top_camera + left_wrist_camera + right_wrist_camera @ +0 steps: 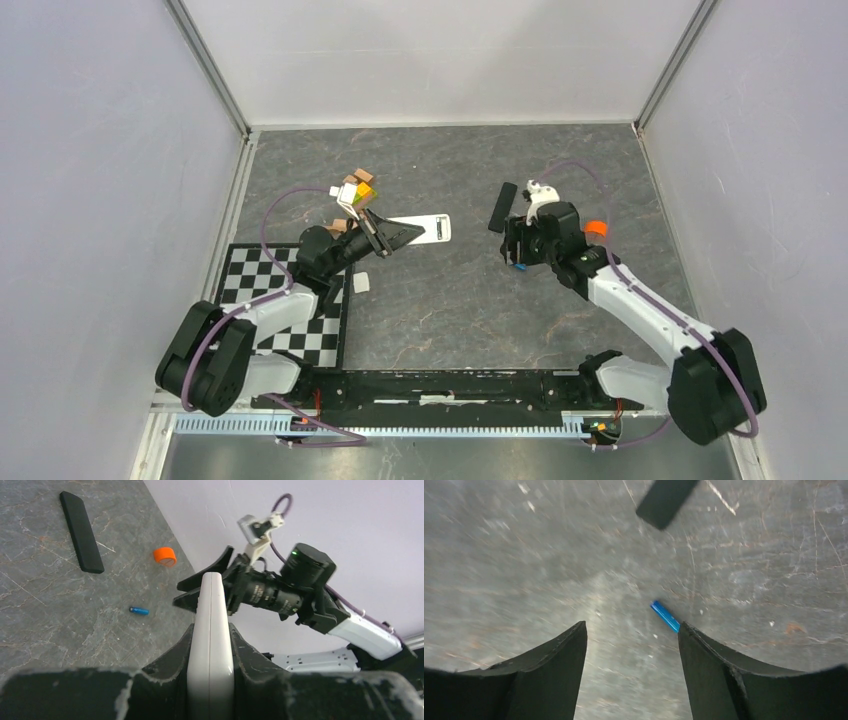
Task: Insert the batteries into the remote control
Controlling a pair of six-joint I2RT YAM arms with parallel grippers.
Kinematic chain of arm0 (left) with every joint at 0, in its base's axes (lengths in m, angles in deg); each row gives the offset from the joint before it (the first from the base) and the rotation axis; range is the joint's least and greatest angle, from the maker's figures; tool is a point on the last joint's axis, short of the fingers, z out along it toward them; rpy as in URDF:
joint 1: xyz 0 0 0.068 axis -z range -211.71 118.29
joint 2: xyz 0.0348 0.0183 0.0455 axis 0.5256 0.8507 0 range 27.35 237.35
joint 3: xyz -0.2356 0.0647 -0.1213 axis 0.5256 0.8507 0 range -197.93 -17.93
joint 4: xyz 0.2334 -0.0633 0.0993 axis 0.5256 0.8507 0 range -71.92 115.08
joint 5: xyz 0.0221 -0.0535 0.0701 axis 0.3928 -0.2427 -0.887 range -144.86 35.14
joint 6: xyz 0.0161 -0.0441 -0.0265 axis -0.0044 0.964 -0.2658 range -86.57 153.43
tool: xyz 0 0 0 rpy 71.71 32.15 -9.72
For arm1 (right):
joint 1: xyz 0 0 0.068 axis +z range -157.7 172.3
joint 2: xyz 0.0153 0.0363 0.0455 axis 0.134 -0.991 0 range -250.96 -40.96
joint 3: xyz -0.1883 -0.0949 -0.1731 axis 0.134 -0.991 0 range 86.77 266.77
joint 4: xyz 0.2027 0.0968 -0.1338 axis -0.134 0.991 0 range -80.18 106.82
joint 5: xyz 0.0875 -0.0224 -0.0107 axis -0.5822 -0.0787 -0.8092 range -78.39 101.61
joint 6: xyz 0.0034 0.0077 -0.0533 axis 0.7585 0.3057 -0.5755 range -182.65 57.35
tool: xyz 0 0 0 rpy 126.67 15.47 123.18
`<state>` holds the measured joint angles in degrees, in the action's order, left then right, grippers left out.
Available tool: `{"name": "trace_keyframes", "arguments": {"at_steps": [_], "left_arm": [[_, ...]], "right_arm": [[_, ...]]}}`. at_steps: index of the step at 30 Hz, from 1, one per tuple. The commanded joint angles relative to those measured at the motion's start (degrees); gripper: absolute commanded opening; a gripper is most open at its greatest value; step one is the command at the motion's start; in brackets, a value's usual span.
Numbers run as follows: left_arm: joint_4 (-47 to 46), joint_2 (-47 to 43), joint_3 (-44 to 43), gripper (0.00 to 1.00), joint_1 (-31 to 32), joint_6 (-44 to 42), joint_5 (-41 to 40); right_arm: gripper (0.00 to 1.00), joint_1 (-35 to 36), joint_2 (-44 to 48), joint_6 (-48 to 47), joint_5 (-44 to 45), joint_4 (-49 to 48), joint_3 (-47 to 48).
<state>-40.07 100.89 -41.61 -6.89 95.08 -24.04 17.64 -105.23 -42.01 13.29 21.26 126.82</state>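
The white remote control (210, 645) stands edge-on between the jaws of my left gripper (211, 630), which is shut on it. From above, the remote (432, 228) sticks out to the right of the left gripper (393, 236). A bright blue battery (665, 615) lies on the table, one end hidden behind my right gripper's right fingertip (689, 635). The right gripper (632, 626) hovers open well above the table with nothing between its fingers. In the top view the battery (521, 267) lies just below the right gripper (517, 255), and it shows as the battery (139, 611) in the left wrist view.
A slim black bar (502, 207) lies just behind the right gripper. An orange round cap (596, 229) sits to its right. A checkerboard mat (290, 300) lies under the left arm, with a small white piece (361, 283) beside it. A multicoloured cube (356, 191) sits behind the left gripper.
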Motion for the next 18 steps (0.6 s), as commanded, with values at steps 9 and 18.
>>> {"name": "trace_keyframes", "arguments": {"at_steps": [9, 18], "left_arm": [[0.91, -3.39, -0.31, 0.02, -0.25, -5.75, 6.65], [1.15, -3.89, -0.49, 0.02, -0.23, -5.49, 7.23]], "right_arm": [[0.71, -0.32, -17.79, -21.75, 5.01, 7.06, 5.19], [0.68, -0.56, -21.87, -21.54, 4.13, 4.41, 7.23]]}}
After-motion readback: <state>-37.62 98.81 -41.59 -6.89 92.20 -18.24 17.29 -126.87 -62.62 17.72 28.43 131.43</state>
